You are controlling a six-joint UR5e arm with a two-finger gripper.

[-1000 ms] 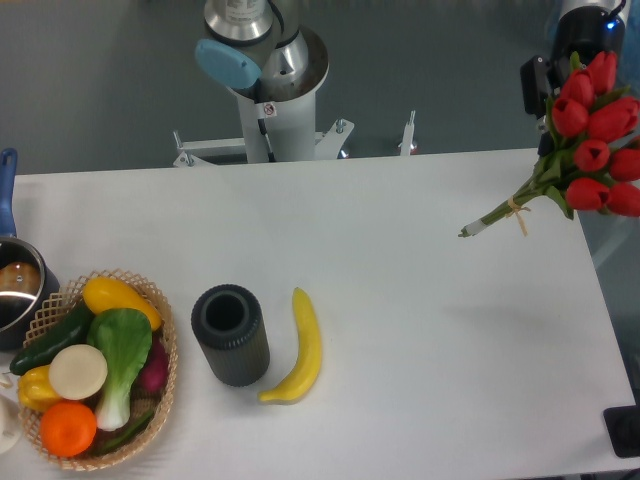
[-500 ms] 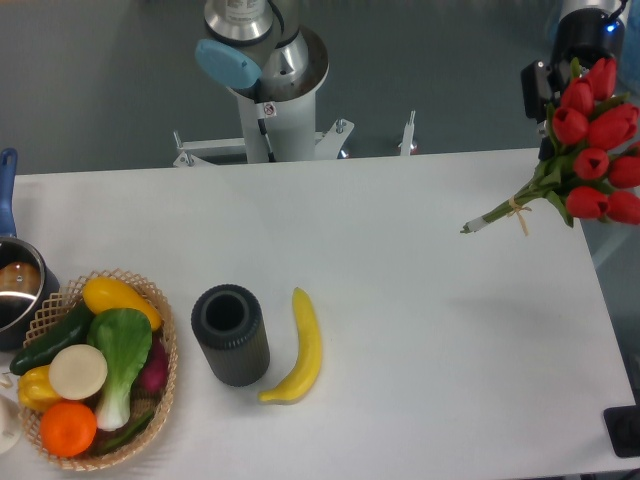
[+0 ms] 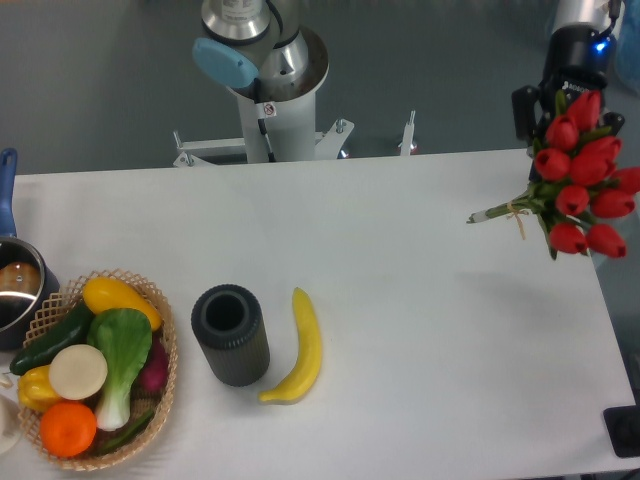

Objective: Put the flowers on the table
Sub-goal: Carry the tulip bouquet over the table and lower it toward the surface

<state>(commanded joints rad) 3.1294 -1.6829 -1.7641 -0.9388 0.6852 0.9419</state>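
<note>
The flowers [image 3: 579,183], red tulips with green stems tied by a tan band [image 3: 516,213], hang in the air over the right edge of the white table [image 3: 420,330]. The stem ends [image 3: 482,215] point left and the blooms point right. My gripper [image 3: 545,135] comes down from the upper right, with its black body just above the bunch. Its fingers are hidden behind the blooms, and it holds the bunch clear of the tabletop. A faint shadow lies on the table below the bunch.
A black cylinder [image 3: 230,335] and a banana [image 3: 300,348] lie at the front centre-left. A wicker basket [image 3: 166,345] of vegetables and a pot [image 3: 15,292] sit at the left edge. The arm's base [image 3: 268,95] stands behind the table. A dark object [image 3: 625,432] is at the front right corner.
The gripper has carried the flowers a little left and down. The bunch has turned, so the blooms hang lower and the stems lie more level.
</note>
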